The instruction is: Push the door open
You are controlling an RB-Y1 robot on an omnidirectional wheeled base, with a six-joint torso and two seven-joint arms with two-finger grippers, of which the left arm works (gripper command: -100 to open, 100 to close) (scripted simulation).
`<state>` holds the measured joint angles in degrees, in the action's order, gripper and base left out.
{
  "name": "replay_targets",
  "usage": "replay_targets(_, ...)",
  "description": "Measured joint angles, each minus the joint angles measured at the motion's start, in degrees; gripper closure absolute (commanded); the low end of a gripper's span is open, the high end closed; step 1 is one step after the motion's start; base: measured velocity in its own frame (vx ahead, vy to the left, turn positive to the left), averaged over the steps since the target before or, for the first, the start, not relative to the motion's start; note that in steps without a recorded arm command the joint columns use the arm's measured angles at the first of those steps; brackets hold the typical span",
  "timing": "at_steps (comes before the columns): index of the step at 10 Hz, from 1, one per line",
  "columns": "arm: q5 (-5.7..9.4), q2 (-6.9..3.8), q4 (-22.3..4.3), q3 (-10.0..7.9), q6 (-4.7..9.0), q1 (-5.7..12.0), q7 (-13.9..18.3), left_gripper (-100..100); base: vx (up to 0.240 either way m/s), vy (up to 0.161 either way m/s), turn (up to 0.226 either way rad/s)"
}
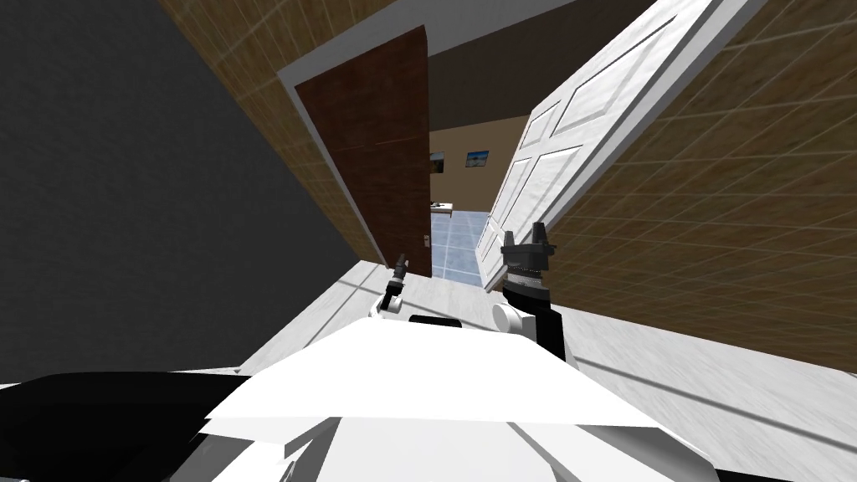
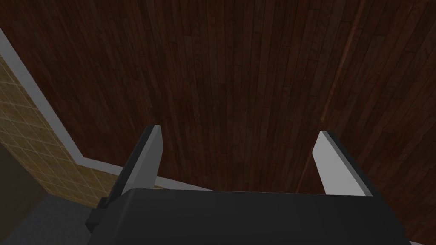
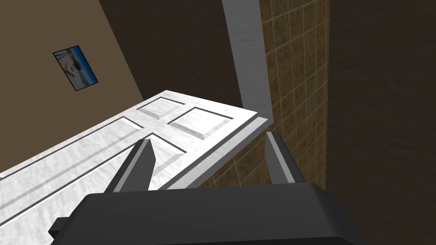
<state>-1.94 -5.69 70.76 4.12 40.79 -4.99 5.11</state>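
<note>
While it stands upright, the door (image 1: 552,159) angles away.

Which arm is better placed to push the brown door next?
Left. The open left tool points straight at the brown door, close up. The right tool faces the edge of the white door instead.

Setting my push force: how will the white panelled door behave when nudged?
The white panelled door looks rigid, so it should probably swing as one piece rather than flex. It already stands ajar, so it likely moves freely.
</note>
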Motion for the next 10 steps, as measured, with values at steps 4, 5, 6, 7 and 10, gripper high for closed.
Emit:
replay_targets(4,-0.05,-0.02,-5.4,0.53,0.74,1.94,0.3,-100,0.100,-0.011,0.004)
replay_targets(5,-0.04,-0.06,-7.1,0.62,1.20,2.58,0.4,-100,0.101,-0.003,0.006)
replay_targets(6,-0.09,0.05,-8.2,0.78,1.35,2.93,0.4,-100,0.097,-0.004,0.002)
replay_targets(7,-0.12,0.19,-9.5,0.90,1.41,3.49,0.4,-100,0.097,-0.011,0.004)
replay_targets(10,-0.12,0.36,-13.8,1.13,1.91,5.44,0.5,-100,0.090,-0.013,0.004)
